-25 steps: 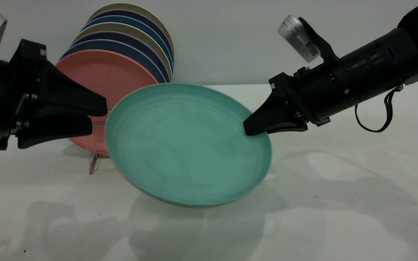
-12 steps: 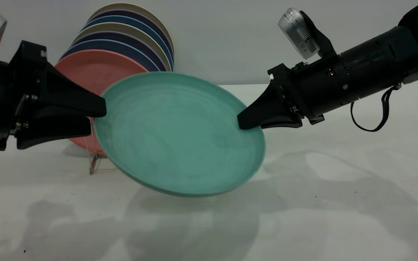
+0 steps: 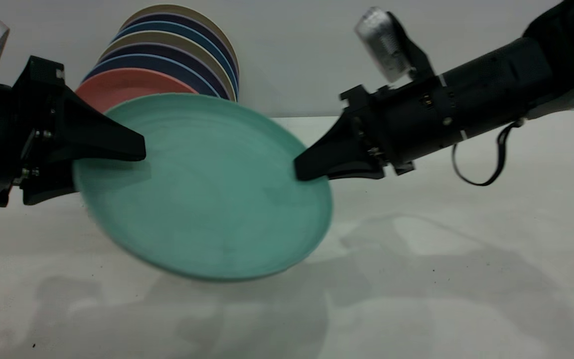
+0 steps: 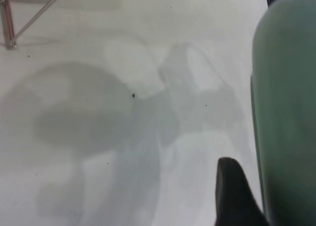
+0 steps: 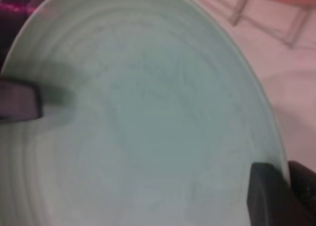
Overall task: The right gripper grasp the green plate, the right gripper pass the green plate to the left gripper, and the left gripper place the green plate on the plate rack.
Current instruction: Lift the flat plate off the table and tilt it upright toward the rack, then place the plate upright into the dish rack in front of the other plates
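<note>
Your right tool point(image 3: 303, 172) pinching green plate point(image 3: 202, 189) rim, frame centre; left tool point(image 3: 132, 162) spread, straddling opposite rim, above tabletop point(image 3: 466, 279).

Plate rack point(image 4: 19, 16) mostly behind green plate point(image 3: 202, 184); left end effector's point(image 3: 117, 164) lower finger seemingly hidden.

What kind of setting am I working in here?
Probably a lab tabletop staged for dish handling: bare white table, blank wall, round teal-green plate carried by the right gripper toward the left gripper, and coloured plates standing racked.
</note>
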Available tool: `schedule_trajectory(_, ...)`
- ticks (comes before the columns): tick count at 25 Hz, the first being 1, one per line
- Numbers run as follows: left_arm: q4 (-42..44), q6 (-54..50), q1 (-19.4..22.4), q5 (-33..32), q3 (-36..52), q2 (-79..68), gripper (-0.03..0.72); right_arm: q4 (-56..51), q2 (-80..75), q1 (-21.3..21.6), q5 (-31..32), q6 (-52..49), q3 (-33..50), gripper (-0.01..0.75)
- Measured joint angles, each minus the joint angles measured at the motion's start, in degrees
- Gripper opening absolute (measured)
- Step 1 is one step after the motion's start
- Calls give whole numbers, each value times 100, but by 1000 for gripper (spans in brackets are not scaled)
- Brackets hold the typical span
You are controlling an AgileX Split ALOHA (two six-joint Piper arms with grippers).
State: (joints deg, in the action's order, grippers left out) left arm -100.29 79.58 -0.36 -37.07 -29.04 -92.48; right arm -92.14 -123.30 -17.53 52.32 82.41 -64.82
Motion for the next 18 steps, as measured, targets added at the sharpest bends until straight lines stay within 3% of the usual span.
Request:
schedule_trajectory(3, 0, 0, 0, 0, 0, 0, 307, -230, 0, -87, 72, 242, 0, 16)
schedule_trajectory(6, 0, 0, 0, 63, -4, 0, 145, -486, 0, -87, 123, 398, 0, 30)
schedule_trajectory(10, -14, 20, 6, 239, -15, -18, 124, -630, 5, -87, 103, 450, 0, 89)
schedule_trajectory(15, -18, 425, -19, 422, -46, -18, 124, -261, 17, 71, -54, 455, 0, 317)
schedule_trajectory(18, 13, 951, -19, 704, -99, -18, 124, -16, 87, 494, -130, 320, 0, 464)
